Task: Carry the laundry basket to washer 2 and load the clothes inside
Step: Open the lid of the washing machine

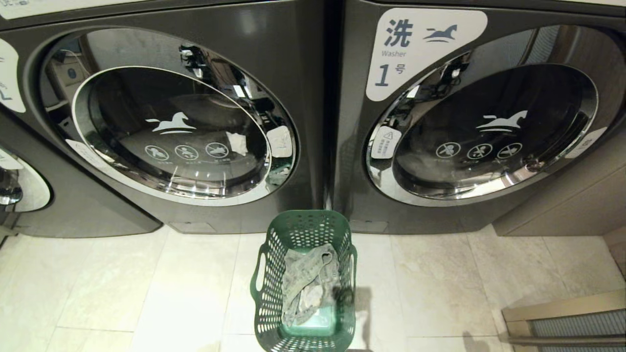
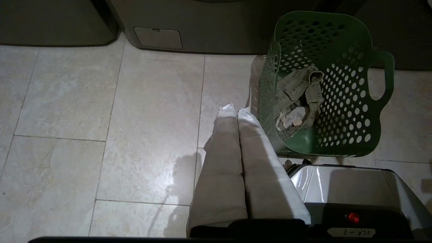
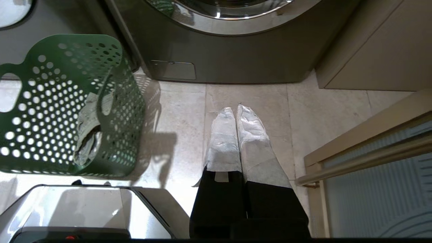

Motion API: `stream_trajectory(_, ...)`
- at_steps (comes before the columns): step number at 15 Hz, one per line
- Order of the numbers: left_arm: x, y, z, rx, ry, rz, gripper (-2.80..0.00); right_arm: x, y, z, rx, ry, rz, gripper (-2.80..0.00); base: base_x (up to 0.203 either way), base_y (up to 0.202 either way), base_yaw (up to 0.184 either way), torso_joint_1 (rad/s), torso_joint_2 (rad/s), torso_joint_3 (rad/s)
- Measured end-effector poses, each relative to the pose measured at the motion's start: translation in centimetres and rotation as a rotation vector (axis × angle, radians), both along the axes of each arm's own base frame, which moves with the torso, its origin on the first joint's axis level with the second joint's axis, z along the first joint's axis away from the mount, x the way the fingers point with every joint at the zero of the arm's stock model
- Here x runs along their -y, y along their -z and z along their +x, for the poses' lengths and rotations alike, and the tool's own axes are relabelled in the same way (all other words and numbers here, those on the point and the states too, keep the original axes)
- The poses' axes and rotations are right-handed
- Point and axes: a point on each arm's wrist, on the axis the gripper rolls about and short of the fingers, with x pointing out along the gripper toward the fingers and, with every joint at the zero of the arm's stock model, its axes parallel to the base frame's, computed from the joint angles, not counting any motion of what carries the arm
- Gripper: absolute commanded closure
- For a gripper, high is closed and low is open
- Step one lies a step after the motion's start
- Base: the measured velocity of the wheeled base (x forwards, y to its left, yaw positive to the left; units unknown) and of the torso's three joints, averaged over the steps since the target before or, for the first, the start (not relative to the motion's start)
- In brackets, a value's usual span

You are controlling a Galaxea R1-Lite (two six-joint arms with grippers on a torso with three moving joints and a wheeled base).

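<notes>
The dark green laundry basket [image 1: 337, 232] stands on the tiled floor before the gap between two washers, with the grey-beige clothes [image 1: 308, 283] bundled inside. Washer 2 [image 1: 293, 63] is the machine at the left of centre, its round door shut and its label cut off by the picture's edge. My left gripper [image 2: 235, 109] hangs shut and empty over the floor just left of the basket [image 2: 344, 111], where the clothes [image 2: 297, 98] also show. My right gripper [image 3: 236, 109] hangs shut and empty over the floor right of the basket [image 3: 44, 118]. Neither gripper shows in the head view.
Washer 1 [image 1: 352, 122] stands to the right with its door shut. Part of a third washer's door [image 1: 19, 186] shows at the far left. A beige cabinet [image 1: 562, 205] and a glass-panelled frame [image 1: 562, 318] close off the right side. My own base [image 2: 347, 189] sits just behind the basket.
</notes>
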Motion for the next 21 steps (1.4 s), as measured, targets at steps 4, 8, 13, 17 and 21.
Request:
stream_trajectory(4, 0.00, 0.00, 0.00, 0.000, 0.000, 0.000, 0.00, 0.00, 0.00, 0.00, 0.000, 0.000, 0.000, 0.00, 0.000, -0.197, 0.001, 0.003, 0.00, 0.004)
stream_trajectory(8, 0.00, -0.01, 0.00, 0.001, 0.000, 0.000, 0.00, 0.00, 0.00, 0.00, 0.000, 0.000, 0.000, 0.00, 0.000, -0.191, 0.001, 0.002, 0.00, 0.003)
stream_trajectory(13, 0.00, -0.01, 0.00, 0.001, 0.001, -0.001, 0.00, 0.00, 0.00, 0.00, 0.000, 0.001, 0.000, 0.00, 0.000, -0.039, 0.000, 0.000, 0.00, 0.002)
stream_trajectory(17, 0.00, -0.01, 0.00, 0.001, 0.000, -0.001, 0.00, 0.00, 0.00, 0.00, 0.000, 0.000, 0.000, 0.00, 0.000, 0.000, 0.000, 0.000, 0.00, 0.000)
stream_trajectory(21, 0.00, -0.01, 0.00, 0.001, 0.000, -0.001, 0.00, 0.00, 0.00, 0.00, 0.000, 0.000, 0.000, 0.00, 0.000, 0.000, 0.000, 0.000, 0.00, 0.000)
